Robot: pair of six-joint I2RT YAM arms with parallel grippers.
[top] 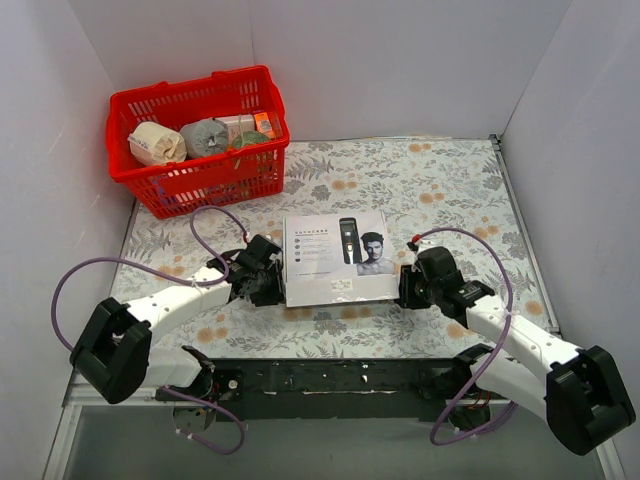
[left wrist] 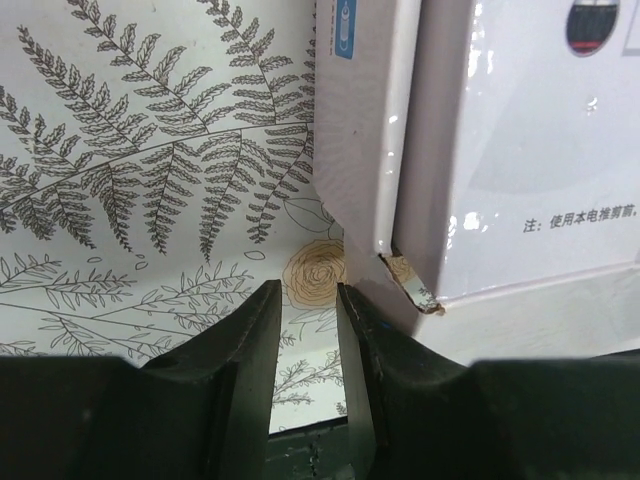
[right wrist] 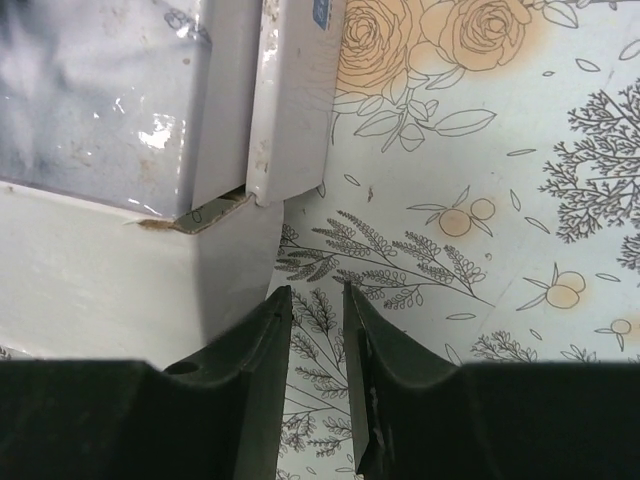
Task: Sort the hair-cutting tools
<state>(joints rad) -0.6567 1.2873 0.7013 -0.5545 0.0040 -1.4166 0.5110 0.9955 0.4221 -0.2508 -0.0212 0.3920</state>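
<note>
The hair-cutting tools are out of view; only a printed picture of a clipper shows on the lid of the shut grey-white kit box (top: 335, 262), which lies flat mid-table. My left gripper (top: 274, 282) sits low at the box's left side. In the left wrist view this gripper (left wrist: 308, 288) is narrowly open with only tablecloth between the fingers, and its right finger (left wrist: 385, 340) rests against the box (left wrist: 520, 150) near a torn corner. My right gripper (top: 406, 285) sits at the box's right side, also narrowly open (right wrist: 317, 290), its left finger (right wrist: 255, 345) against the box wall (right wrist: 100, 270).
A red basket (top: 215, 178) with rolls and packets (top: 205, 137) stands at the back left. White walls close in the table on three sides. The floral tablecloth (top: 440, 190) covers the table top.
</note>
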